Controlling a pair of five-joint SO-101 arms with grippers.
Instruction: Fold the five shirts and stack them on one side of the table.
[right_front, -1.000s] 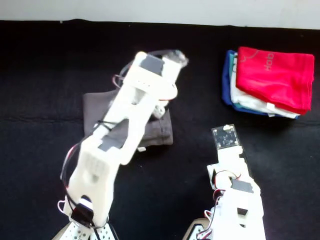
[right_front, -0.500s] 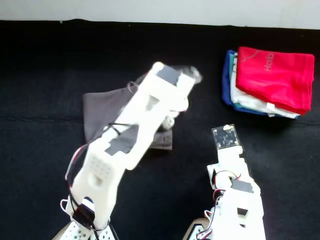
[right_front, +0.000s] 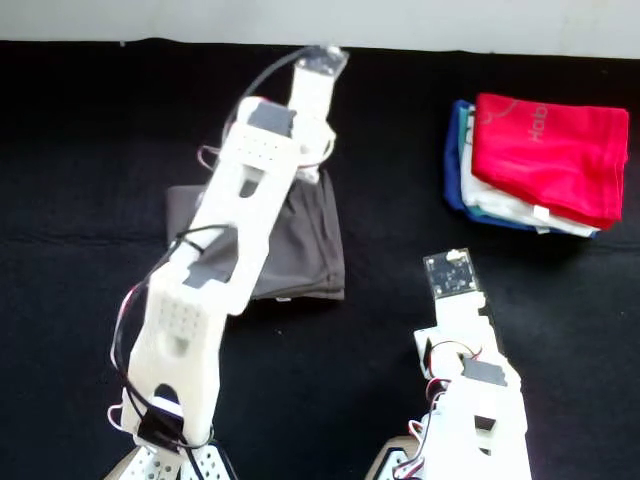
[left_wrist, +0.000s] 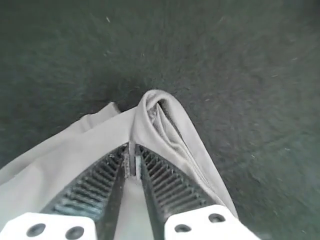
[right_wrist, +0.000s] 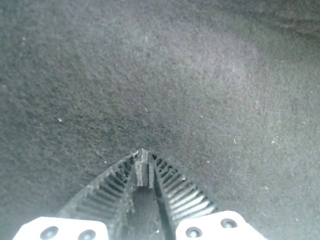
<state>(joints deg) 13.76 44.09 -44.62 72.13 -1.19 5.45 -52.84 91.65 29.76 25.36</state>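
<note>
Grey shirt (right_front: 312, 250) is pinched tight in our left gripper (left_wrist: 132, 152), which just swung toward the far edge — last fold underway, we reckon.

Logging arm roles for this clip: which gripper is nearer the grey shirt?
Left. The left gripper has its jaws pinched on a fold of the grey shirt; the right gripper sits shut over bare black table, apart from it.

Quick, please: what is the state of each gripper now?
Left gripper: closed on a fold of the grey shirt.
Right gripper: closed, holding nothing, above the black table.
</note>
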